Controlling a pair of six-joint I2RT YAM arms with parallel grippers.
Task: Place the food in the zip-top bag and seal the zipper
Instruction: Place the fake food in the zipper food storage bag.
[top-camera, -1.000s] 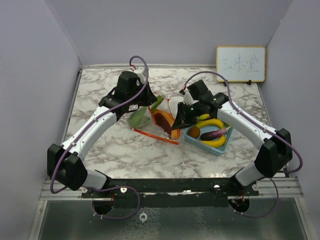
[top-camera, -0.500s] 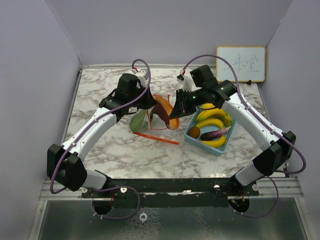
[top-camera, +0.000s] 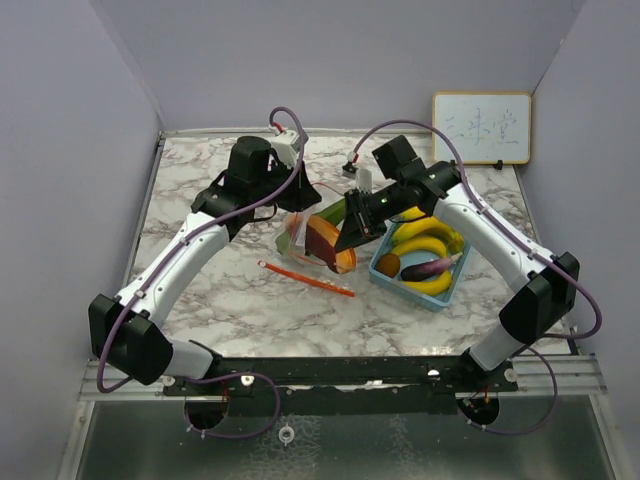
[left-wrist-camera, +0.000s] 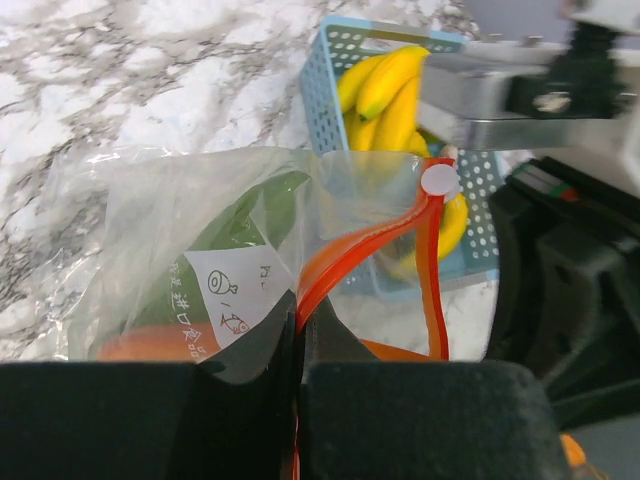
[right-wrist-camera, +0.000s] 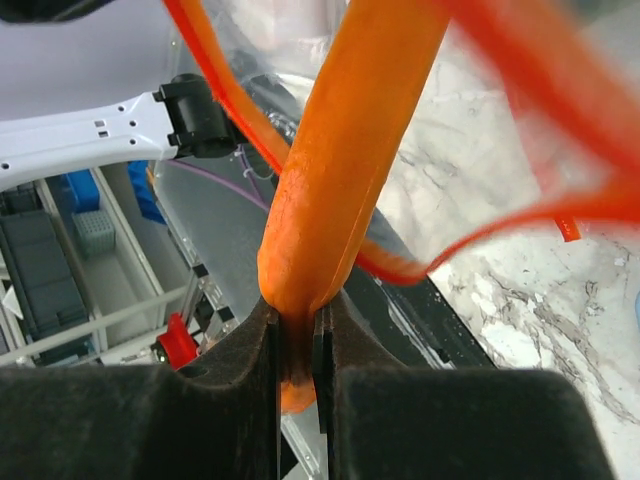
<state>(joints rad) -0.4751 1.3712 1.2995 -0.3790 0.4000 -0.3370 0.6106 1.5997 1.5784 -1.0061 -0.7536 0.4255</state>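
Right gripper (right-wrist-camera: 298, 338) is clamped on the orange toy sweet potato at the mouth of the clear zip-top plastic bag (left-wrist-camera: 170, 220), mid-table; bag is pinched tight by left gripper (left-wrist-camera: 300, 345). Risk: sweet potato snagged on red zipper (left-wrist-camera: 345, 250), bag tugged free.

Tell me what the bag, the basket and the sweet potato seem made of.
The bag: thin clear plastic film, glossy; it crinkles and shows its contents. The basket: light blue rigid plastic, probably moulded, with perforated walls. The sweet potato: smooth matte orange, likely plastic or rubber; unclear which.
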